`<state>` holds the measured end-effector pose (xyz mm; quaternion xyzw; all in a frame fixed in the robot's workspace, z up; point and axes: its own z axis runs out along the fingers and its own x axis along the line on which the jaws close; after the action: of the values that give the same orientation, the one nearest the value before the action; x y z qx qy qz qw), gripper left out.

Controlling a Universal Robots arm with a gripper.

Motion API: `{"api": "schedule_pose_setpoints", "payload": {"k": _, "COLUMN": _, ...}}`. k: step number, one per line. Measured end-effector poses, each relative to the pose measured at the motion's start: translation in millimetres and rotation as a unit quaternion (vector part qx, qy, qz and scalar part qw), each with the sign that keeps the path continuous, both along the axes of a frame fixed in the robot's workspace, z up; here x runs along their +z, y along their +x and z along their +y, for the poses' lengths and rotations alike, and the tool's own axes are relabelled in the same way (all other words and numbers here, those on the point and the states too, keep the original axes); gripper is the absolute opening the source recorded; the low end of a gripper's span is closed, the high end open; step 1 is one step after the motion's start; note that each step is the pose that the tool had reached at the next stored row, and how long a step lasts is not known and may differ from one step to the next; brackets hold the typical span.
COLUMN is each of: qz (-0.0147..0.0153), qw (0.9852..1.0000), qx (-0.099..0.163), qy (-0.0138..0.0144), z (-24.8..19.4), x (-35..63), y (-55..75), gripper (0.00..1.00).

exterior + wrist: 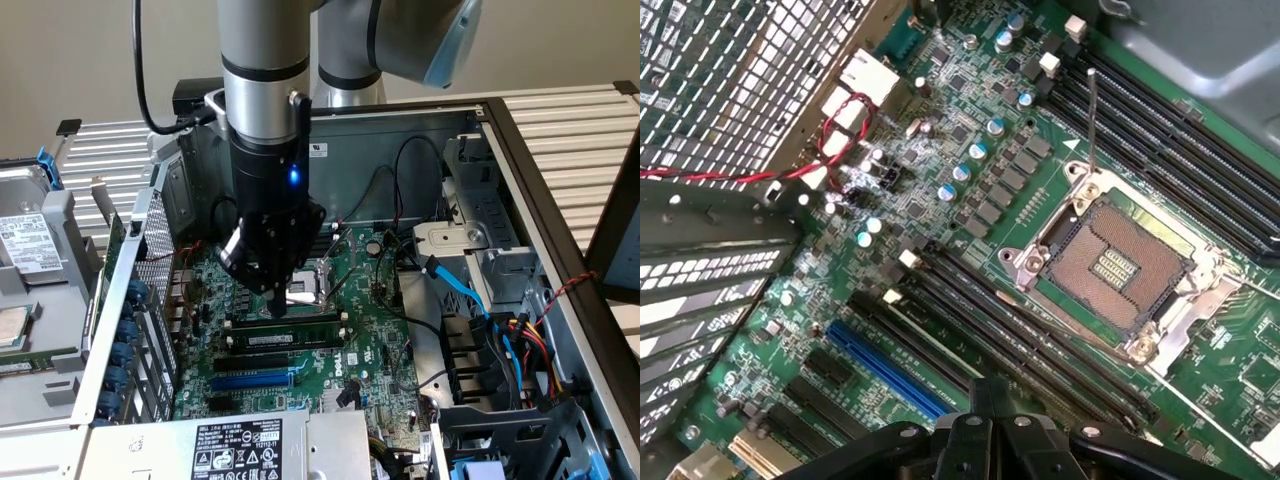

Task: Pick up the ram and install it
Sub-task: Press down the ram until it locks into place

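Note:
The ram is a long dark stick with a small white label. It stands on edge in a memory slot on the green motherboard, just in front of the open CPU socket. My gripper comes straight down from the arm and its shut tip sits low over the memory slots, close behind the ram's top edge; I cannot tell whether they touch. In the wrist view the black fingers meet in a point with nothing between them, over the long black memory slots beside the CPU socket.
A blue expansion slot and black slots lie nearer the exterior view's bottom. A perforated metal wall and red wires flank the board. Drive cage, blue and black cables crowd the exterior view's right. The power supply sits in front.

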<state>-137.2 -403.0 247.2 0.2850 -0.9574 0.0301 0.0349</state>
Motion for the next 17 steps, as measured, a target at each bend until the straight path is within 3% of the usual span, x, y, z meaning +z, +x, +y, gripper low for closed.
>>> {"api": "schedule_pose_setpoints", "payload": {"k": 6, "qz": 0.0000, "qw": 0.9990, "qx": -0.045, "qy": 0.0000, "z": 0.0, "x": 0.2, "y": 0.0, "gripper": 0.11}}
{"api": "schedule_pose_setpoints", "payload": {"k": 12, "qz": 0.0000, "qw": 0.9957, "qx": -0.093, "qy": 0.0000, "z": 0.0, "x": 1.0, "y": 0.0, "gripper": 0.11}}
{"api": "schedule_pose_setpoints", "payload": {"k": 17, "qz": 0.0000, "qw": 0.9916, "qx": -0.129, "qy": 0.0000, "z": 0.0, "x": 1.6, "y": 0.0, "gripper": 0.11}}
